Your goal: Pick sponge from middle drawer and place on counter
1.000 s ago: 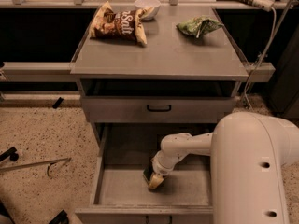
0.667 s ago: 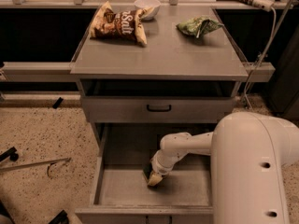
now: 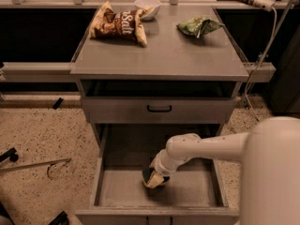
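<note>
Down there, the gripper [image 3: 152, 174] sits low in the middle drawer [image 3: 123, 191], right on the sponge [image 3: 157, 181], though I cannot tell whether it has hold, and the counter [image 3: 164, 55] lies above and behind.

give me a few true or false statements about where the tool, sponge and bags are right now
1. The tool is down inside the middle drawer. True.
2. The sponge lies on the counter. False: it is in the drawer, at the tool.
3. The middle drawer is shut. False: it stands pulled open.
4. A brown chip bag lies on the counter. True.
5. The green bag is on the floor. False: it lies on the counter, right rear.
</note>
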`<state>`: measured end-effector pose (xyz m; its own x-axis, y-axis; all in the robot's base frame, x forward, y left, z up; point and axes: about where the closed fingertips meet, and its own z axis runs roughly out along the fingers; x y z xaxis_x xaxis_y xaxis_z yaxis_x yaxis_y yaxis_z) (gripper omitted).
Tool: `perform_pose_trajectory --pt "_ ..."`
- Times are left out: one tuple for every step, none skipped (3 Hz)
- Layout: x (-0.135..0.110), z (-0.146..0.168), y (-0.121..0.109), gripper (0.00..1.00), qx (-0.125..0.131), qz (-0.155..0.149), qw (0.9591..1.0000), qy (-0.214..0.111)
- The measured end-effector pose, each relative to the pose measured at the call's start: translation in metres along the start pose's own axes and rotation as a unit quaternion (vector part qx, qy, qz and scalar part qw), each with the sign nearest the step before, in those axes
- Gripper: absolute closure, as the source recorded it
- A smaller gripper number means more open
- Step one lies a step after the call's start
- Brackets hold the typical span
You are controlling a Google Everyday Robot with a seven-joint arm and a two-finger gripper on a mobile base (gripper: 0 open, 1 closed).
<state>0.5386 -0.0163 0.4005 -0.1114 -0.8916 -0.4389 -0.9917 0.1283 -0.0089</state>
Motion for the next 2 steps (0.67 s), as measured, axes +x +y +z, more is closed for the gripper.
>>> perform_pose_trajectory --pt "-0.024 -0.078 0.039 1.0 0.053 -0.019 0.9973 -0.046" --pt "-0.049 -0.154 0.071 1.0 0.111 -0.054 0.9899 -0.069"
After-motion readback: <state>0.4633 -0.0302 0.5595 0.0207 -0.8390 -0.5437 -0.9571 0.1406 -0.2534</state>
